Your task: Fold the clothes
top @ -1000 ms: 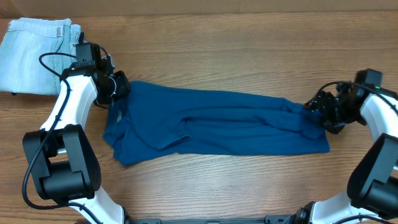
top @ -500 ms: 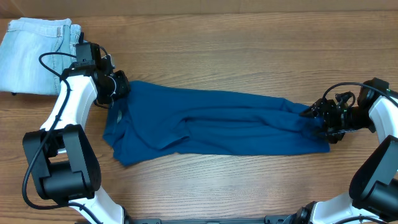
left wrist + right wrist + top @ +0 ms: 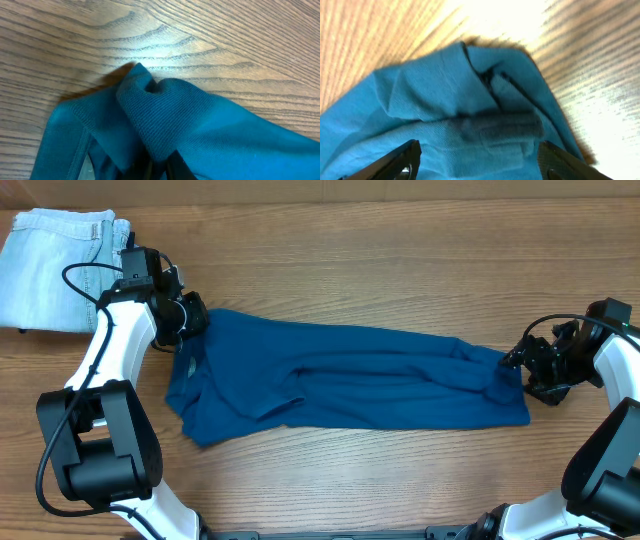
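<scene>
Spanning the whole overhead frame, the wooden table (image 3: 400, 250) carries everything. Across its middle lies the deep teal polo shirt (image 3: 350, 385), drawn out into a long rumpled band from centre-left to the right side, its lower left end wider and folded over on itself. In the upper left corner sits a pile of pale blue jeans (image 3: 55, 265), apart from the shirt. The left gripper (image 3: 190, 320), at the shirt's upper left tip, is closed on a pinch of the knit fabric. The left wrist view shows that cloth bunched into a peak just above the bottom edge. The right gripper (image 3: 522, 368), near the right edge of the frame, stands at the shirt's right end with its jaws spread wide. In the right wrist view its fingertips (image 3: 402, 160) sit at the two lower corners, the crumpled end of the shirt lying between them unclamped.
</scene>
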Motion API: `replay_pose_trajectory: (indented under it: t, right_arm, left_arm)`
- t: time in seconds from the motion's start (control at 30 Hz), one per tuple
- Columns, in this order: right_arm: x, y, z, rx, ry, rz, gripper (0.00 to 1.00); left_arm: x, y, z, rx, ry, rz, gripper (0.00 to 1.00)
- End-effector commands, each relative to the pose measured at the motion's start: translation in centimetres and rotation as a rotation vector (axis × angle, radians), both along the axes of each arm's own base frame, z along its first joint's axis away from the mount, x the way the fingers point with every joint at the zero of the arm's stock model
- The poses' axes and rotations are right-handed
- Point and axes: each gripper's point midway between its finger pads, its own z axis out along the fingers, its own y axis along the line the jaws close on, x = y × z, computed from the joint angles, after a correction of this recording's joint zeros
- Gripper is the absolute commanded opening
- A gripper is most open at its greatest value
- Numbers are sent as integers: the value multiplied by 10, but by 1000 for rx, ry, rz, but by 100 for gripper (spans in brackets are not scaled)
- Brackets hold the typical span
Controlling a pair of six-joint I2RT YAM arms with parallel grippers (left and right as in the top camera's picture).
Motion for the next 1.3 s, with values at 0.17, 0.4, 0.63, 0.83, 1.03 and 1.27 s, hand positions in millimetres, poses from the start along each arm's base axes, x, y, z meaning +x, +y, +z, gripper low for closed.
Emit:
replay_pose_trajectory:
  t: [0.17, 0.4, 0.63, 0.83, 1.03, 1.27]
  right_arm:
    - [1, 20, -22, 126, -35, -9, 68]
    - [15, 11, -23, 78, -95, -1, 57]
    - [27, -6, -25, -12, -141, -5, 56]
    - [23, 8, -25, 28, -122, 22, 55]
    - [29, 27, -29, 31, -141, 75, 47]
    - [30, 20, -32, -25, -134, 78, 41]
  left_arm:
    - [8, 2, 5, -11, -18, 13, 9]
    - [8, 2, 5, -11, -19, 13, 9]
    - [8, 1, 5, -11, -19, 12, 9]
    - [8, 1, 5, -11, -19, 12, 9]
    - [6, 1, 4, -12, -13, 12, 9]
    - [6, 0, 4, -14, -12, 11, 9]
